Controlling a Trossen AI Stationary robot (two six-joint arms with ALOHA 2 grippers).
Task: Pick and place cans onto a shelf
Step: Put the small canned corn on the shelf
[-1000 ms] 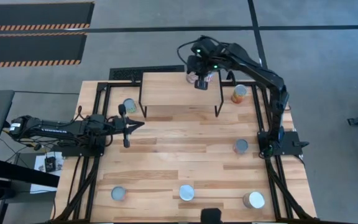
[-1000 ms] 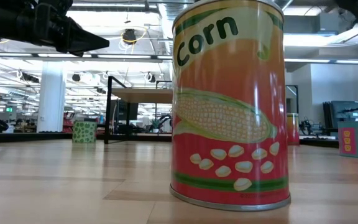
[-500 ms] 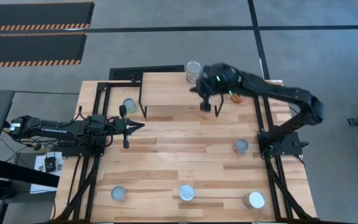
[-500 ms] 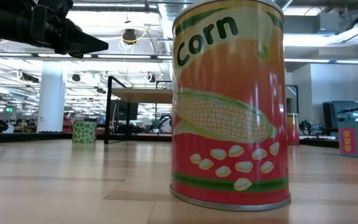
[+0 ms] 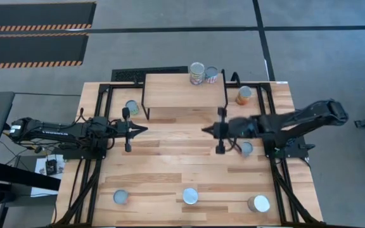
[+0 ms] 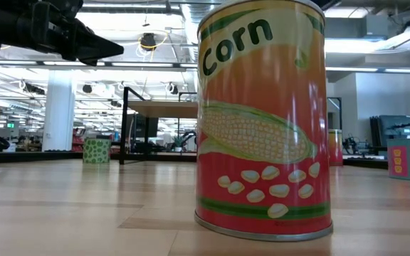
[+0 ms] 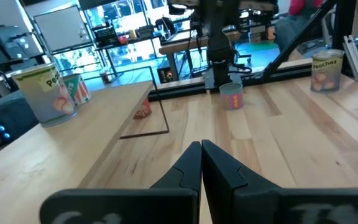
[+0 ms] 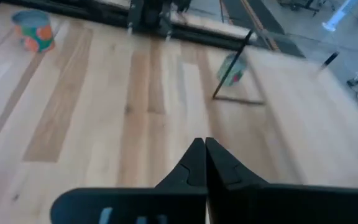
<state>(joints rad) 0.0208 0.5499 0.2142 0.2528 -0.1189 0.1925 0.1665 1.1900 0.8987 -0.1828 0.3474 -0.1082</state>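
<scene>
Two cans (image 5: 204, 73) stand on the shelf (image 5: 182, 90) at its 1 o'clock corner, the second standing fully on it beside the first; six more wait on the worktop (image 5: 170, 171). Both end effectors, left (image 5: 143, 129) and right (image 5: 205, 129), hover mid-worktop shut and empty, and reaching for the can (image 5: 246, 148) beneath the right arm risks knocking it.

Left gripper (image 5: 143, 129) closed, pointing to 3 o'clock, right gripper (image 5: 205, 129) closed, pointing to 9 o'clock, both arms folded back.

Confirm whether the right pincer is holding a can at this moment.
No: in the high view the right pincer hangs shut and empty over the bare wooden tabletop, while two small silver-topped cans stand on the light wood shelf.
</scene>
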